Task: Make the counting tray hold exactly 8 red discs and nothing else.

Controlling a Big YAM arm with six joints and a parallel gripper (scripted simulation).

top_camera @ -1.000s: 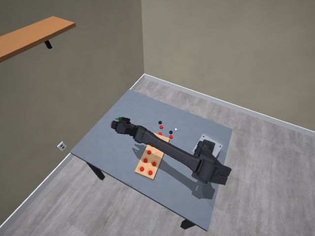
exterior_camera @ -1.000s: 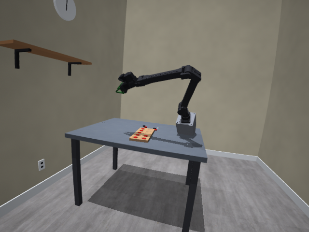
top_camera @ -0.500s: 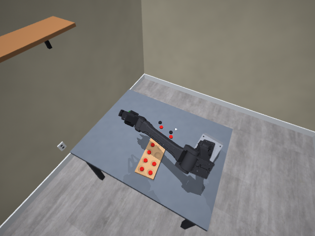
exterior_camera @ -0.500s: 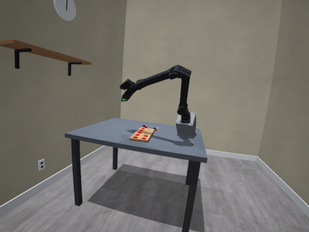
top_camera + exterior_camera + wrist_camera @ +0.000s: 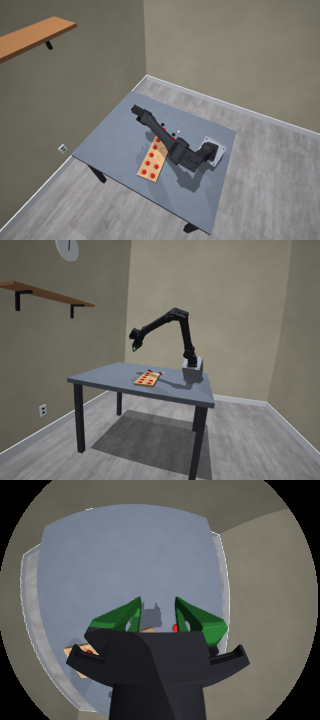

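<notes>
Claw (image 5: pixel 135 348) (image 5: pixel 158 600), one, part-spread, nothing pinched, above desk (image 5: pixel 108 139) (image 5: pixel 103 374) (image 5: pixel 125 555); tray (image 5: pixel 151 165) (image 5: pixel 152 376) (image 5: pixel 69 650), flat thereon, seven red discs (image 5: pixel 151 154) (image 5: pixel 144 377) (image 5: pixel 89 652) visible, others possibly hidden; apparent step: recount before fetching.

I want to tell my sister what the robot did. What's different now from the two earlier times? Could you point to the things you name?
The gripper (image 5: pixel 133 350) (image 5: pixel 158 600) came down closer to the table (image 5: pixel 111 134) (image 5: pixel 103 374) (image 5: pixel 125 555) and moved right in the exterior view, its arm (image 5: pixel 157 126) (image 5: pixel 155 323) bending more. Nothing was taken hold of or let go: the gripper was and is empty. The tray (image 5: pixel 152 160) (image 5: pixel 147 379) and the discs you can see stayed put.
</notes>
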